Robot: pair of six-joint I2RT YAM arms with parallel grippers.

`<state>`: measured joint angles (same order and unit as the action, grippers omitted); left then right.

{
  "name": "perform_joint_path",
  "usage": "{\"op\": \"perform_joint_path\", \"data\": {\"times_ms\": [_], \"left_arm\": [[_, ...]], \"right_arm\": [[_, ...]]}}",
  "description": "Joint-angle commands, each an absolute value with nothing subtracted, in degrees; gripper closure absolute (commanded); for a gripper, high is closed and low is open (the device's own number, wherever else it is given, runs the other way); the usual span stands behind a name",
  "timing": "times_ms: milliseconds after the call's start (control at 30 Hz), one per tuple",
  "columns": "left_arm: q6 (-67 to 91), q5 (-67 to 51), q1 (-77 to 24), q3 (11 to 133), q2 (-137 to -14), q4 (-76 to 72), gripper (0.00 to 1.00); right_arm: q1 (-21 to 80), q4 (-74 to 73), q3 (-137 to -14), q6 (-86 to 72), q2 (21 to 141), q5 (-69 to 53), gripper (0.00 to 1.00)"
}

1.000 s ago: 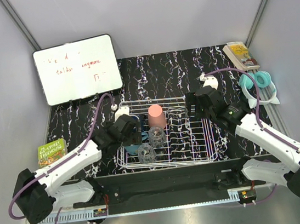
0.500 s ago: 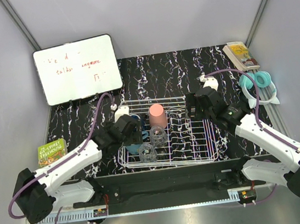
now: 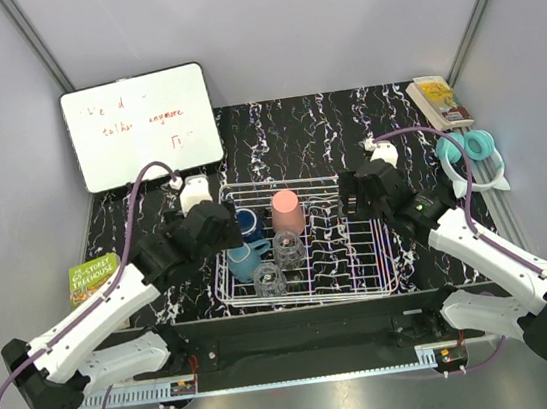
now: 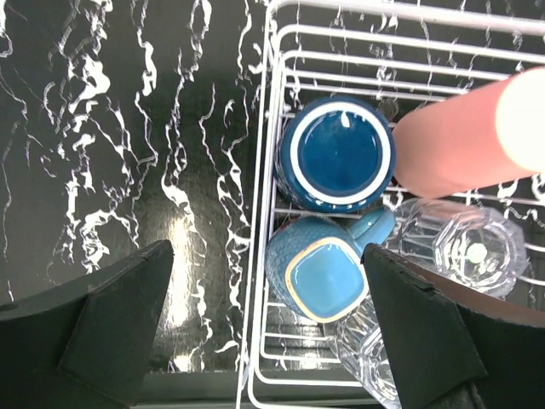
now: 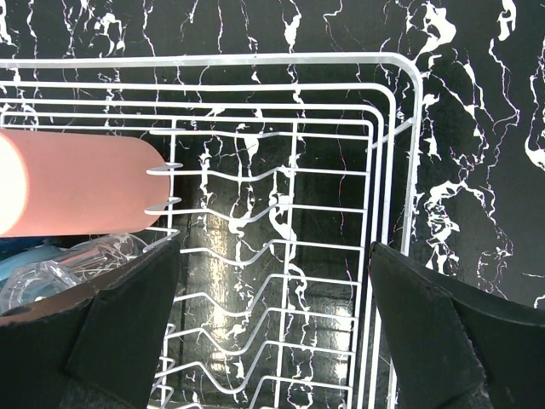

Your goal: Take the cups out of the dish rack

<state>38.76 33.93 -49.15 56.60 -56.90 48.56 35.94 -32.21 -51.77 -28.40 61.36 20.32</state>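
The white wire dish rack stands mid-table. Its left part holds a dark blue cup, a teal mug, a salmon-pink tumbler and two clear glasses. My left gripper is open and empty, high over the rack's left edge. The left wrist view shows the blue cup, the teal mug, the tumbler and a glass below its gripper. My right gripper is open and empty over the rack's bare right half, with the tumbler to its left.
A whiteboard leans at the back left. A green book lies at the left edge. Another book and teal rings lie at the right. Grey walls enclose the table.
My left gripper has drawn back to the left and away from the teal mug, which now shows in full. The cups and the right arm have not moved.
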Motion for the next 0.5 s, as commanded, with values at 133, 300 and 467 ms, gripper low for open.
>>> {"op": "perform_joint_path", "data": {"times_ms": [133, 300, 467], "left_arm": [[42.6, 33.1, -54.5, 56.9, -59.7, 47.6, 0.01], [44.0, 32.7, -56.7, 57.9, -62.1, 47.5, 0.01], [46.6, 31.6, -59.3, 56.3, -64.4, 46.4, 0.01]], "right_arm": [[36.1, -30.4, -51.2, -28.8, 60.0, 21.2, 0.00], [36.1, -30.4, -51.2, -29.3, 60.4, 21.1, 0.00], [36.2, -30.3, -50.6, -29.3, 60.5, 21.0, 0.00]]}}
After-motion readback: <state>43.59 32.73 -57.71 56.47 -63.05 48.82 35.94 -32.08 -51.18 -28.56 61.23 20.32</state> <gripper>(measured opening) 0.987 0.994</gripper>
